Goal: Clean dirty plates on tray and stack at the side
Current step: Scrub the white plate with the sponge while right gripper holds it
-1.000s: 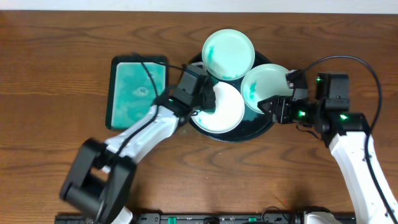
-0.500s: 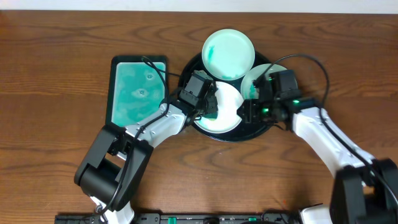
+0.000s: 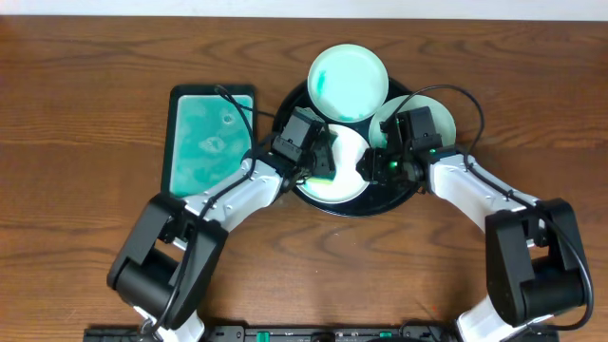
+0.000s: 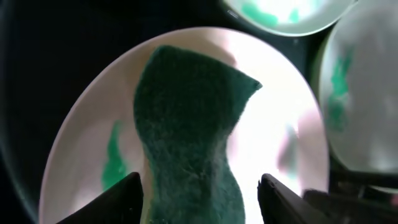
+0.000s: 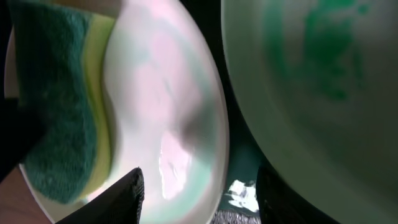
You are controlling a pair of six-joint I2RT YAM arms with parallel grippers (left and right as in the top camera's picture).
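Three dirty plates sit in the black tray [image 3: 397,195]: one at the back [image 3: 349,84], one at the right [image 3: 443,112] partly under my right arm, and a middle one [image 3: 347,185]. A green and yellow sponge [image 4: 186,124] lies on the middle plate [image 4: 280,130]. My left gripper [image 4: 199,186] is open around the sponge, with a gap showing on the right side. My right gripper [image 5: 199,186] is open astride the middle plate's right rim [image 5: 214,124], one finger over the plate and the other over the wet tray bottom [image 5: 242,165] beside the right plate [image 5: 311,81].
A rectangular teal tray [image 3: 204,133] with foamy water lies left of the black tray, close to my left arm. Dark wood tabletop [image 3: 85,114] stretches on both sides and along the front edge.
My left gripper has opened and let go of the sponge, which stays on the middle plate. My right arm has swung left from the right plate to the middle plate's rim.
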